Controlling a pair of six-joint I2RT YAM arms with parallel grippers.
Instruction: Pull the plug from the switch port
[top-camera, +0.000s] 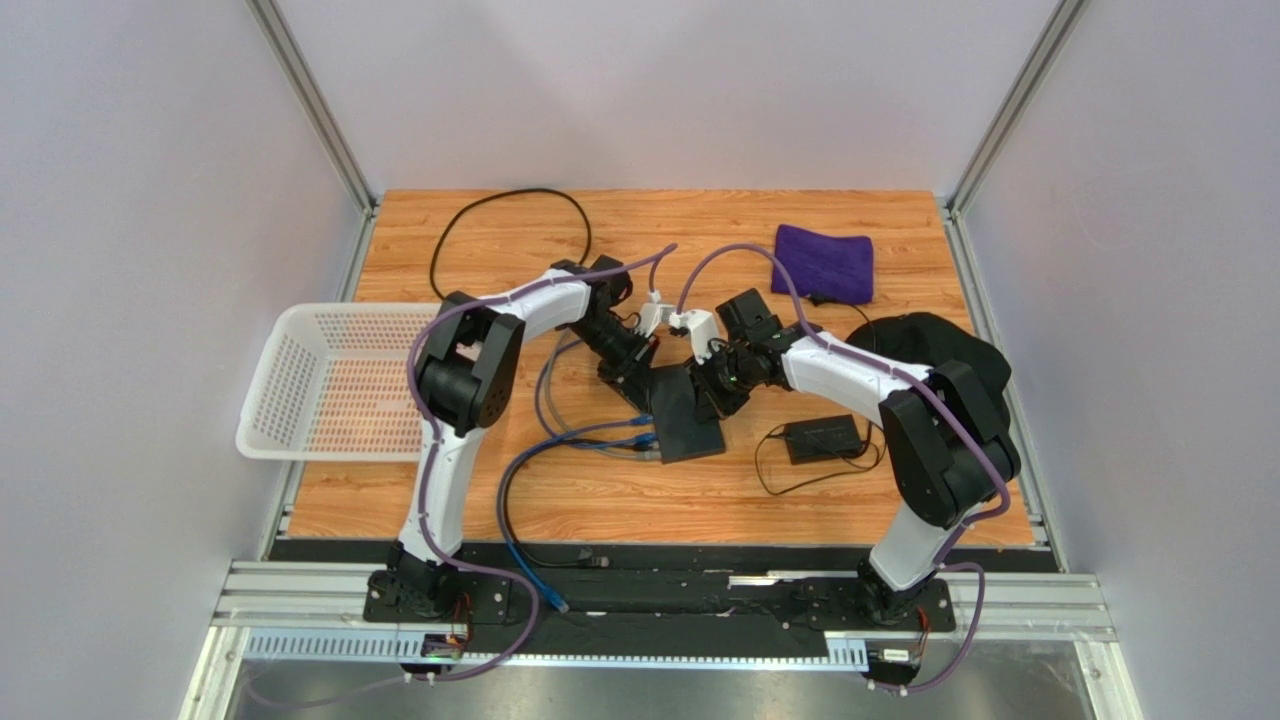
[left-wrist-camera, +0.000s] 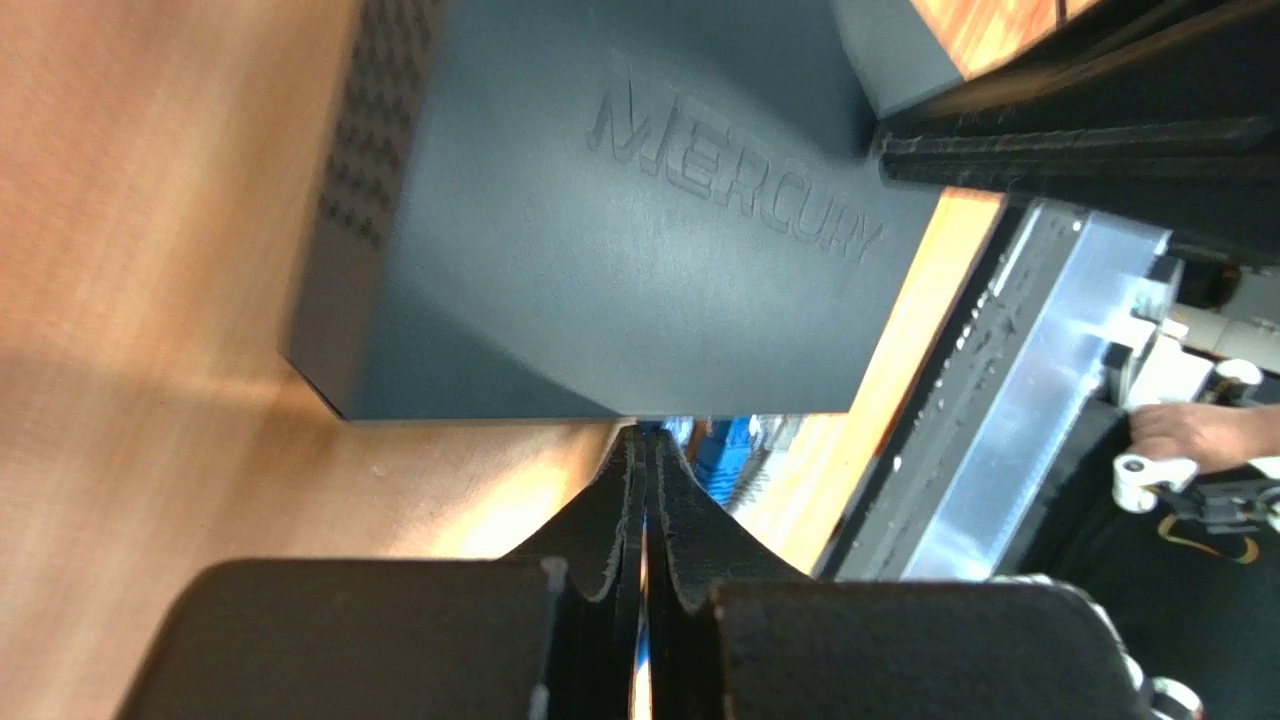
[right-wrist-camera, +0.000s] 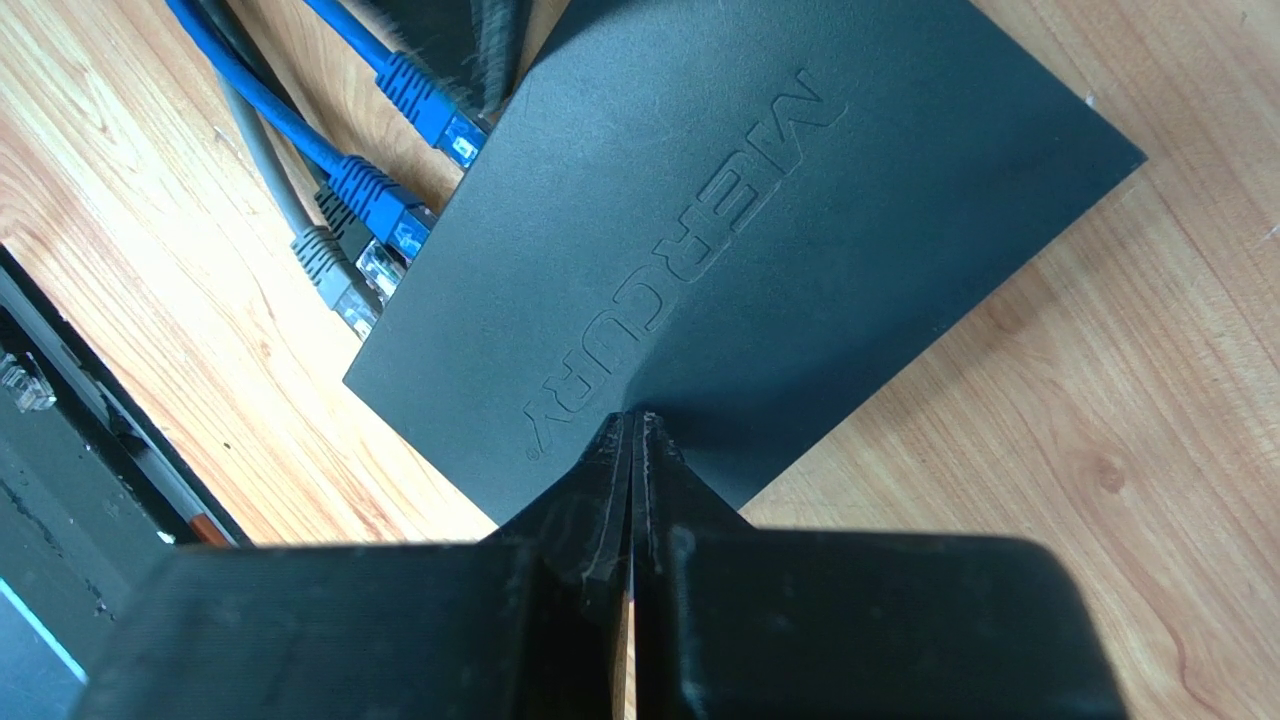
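The switch (top-camera: 688, 420) is a flat black box marked MERCURY, lying mid-table. Two blue plugs (right-wrist-camera: 388, 207) and grey plugs (right-wrist-camera: 340, 282) sit in the sockets along its left edge. My left gripper (top-camera: 643, 368) is shut, its tips (left-wrist-camera: 649, 438) at the switch's (left-wrist-camera: 601, 225) socket edge, right beside a blue plug (left-wrist-camera: 732, 453). I cannot see anything held between its fingers. My right gripper (top-camera: 718, 386) is shut and empty, its tips (right-wrist-camera: 634, 426) resting on the top face of the switch (right-wrist-camera: 781, 195).
A white basket (top-camera: 323, 383) stands at the left edge. A purple cloth (top-camera: 824, 263) lies at the back right. A small black power brick (top-camera: 824, 438) with a thin cord lies right of the switch. Blue and grey cables (top-camera: 579, 435) trail left and forward.
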